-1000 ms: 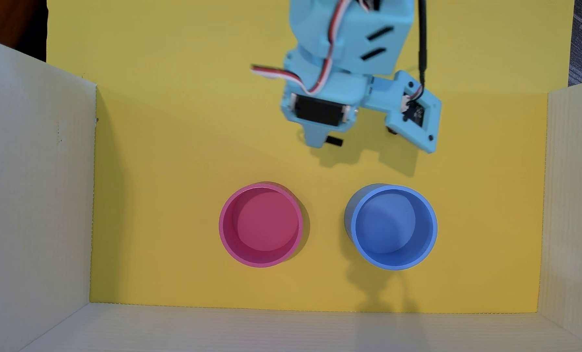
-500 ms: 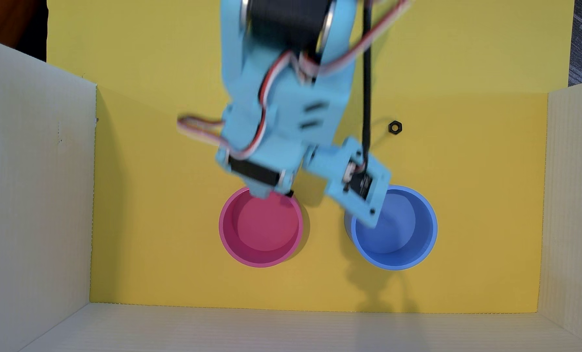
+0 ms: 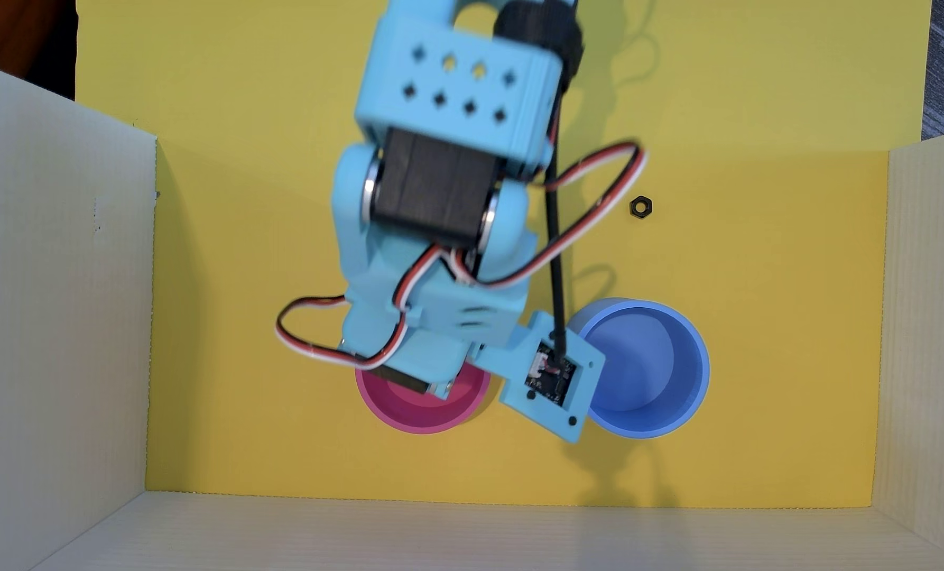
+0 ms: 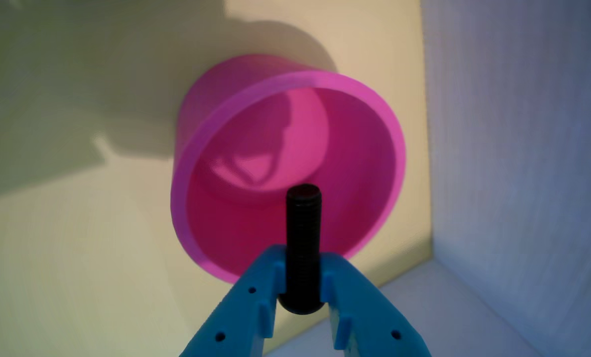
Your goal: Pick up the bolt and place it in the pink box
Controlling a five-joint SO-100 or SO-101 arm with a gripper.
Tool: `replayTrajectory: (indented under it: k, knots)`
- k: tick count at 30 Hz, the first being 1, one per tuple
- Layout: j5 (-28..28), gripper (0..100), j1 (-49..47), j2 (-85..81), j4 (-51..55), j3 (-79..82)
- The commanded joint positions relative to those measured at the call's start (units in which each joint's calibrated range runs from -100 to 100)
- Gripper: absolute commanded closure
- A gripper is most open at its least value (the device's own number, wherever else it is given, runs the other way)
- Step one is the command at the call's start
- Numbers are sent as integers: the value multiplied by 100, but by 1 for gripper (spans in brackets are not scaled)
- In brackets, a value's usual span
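Two fingers (image 4: 302,277) clamp the bolt (image 4: 303,233) near its head, its shaft pointing into the pink box (image 4: 196,148) below, so a release off-centre could, I judge, bounce it off the rim onto the desk (image 3: 733,137).

Wrist view: the gripper (image 4: 302,277) pinches the bolt (image 4: 303,233) above the pink box (image 4: 374,148), walls (image 4: 518,148) to its right.

No legible text, label, brand, number or sign is showing in either view; the small circuit board (image 3: 550,379) beside the blue cup (image 3: 645,368) is bearing no readable marking.
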Motion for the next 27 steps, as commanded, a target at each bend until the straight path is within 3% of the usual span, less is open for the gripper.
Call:
replayTrajectory:
  k: [1,15,21,23,27]
  knots:
    - [0,99,32,73,106,-429]
    - [11,98,25,115,123,-374]
    - [37,82,25,90,260,-384]
    - [42,84,-4,47,355,-384]
    - [52,100,-34,14,526,-447]
